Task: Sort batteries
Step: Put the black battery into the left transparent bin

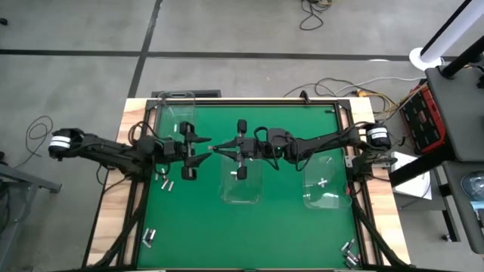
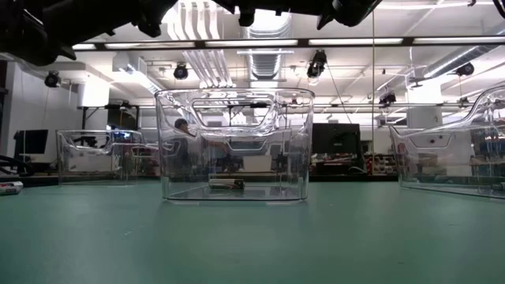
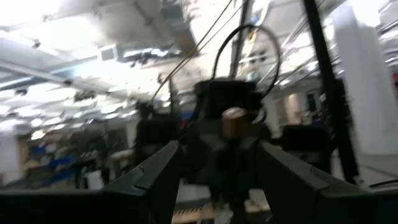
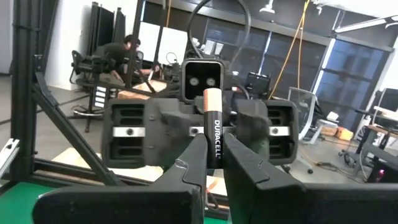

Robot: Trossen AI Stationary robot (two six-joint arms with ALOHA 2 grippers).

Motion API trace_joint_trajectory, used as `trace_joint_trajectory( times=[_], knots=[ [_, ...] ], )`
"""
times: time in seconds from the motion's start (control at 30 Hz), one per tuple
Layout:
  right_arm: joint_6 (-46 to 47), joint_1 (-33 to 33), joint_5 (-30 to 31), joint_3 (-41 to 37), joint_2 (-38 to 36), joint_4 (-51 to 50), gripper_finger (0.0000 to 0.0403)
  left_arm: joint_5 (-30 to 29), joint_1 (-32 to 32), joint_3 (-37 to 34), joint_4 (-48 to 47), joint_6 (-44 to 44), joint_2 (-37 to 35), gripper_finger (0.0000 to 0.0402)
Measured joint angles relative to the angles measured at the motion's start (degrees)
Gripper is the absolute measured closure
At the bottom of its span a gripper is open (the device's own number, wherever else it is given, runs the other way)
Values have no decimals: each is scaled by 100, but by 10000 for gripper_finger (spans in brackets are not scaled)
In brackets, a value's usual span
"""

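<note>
Above the middle of the bench, the two arms meet nose to nose over the green mat, and the right tool (image 4: 214, 163) is closed on a battery (image 4: 213, 130), a black-and-copper cell standing upright between its fingers with the brand lettering running down its side. The left tool (image 1: 198, 145) faces it from just beside, fingers spread wide with nothing between them; its wrist view shows the copper end of the held cell straight ahead. This looks like a hand-over in mid-air, or a pause for a look at the cell, part-way through the sorting; I cannot tell which. Next the cell must either pass across, which needs the left fingers to close on its free end before the right ones let go, or be carried to one of the clear bins: the middle bin (image 1: 243, 187) sits just below the meeting point, the right bin (image 1: 327, 187) lies toward the right edge with a pale cell inside, and the far-left bin (image 1: 175, 115) stands by the far left corner. Loose batteries (image 1: 165, 181) lie on the mat near the left edge, more (image 1: 149, 238) at the near left corner and others (image 1: 349, 251) at the near right corner. From bench height the tools are cut off overhead, and the small dark object on the middle bin's floor is hard to name.
</note>
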Motion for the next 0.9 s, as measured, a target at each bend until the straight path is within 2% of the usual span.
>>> trace_joint_trajectory(
  times=[0.2,0.53,0.67,0.9],
  knots=[
    [0,0,147,0,-4,2,375,131,0,2,683,59,477,223],
    [0,0,198,2,-4,-22,375,130,0,281,1101,74,1129,303],
    [0,2,254,7,-4,4,375,137,0,361,1196,72,1212,320],
    [-17,2,281,9,11,-66,375,137,0,118,1281,73,1052,323]
  ],
)
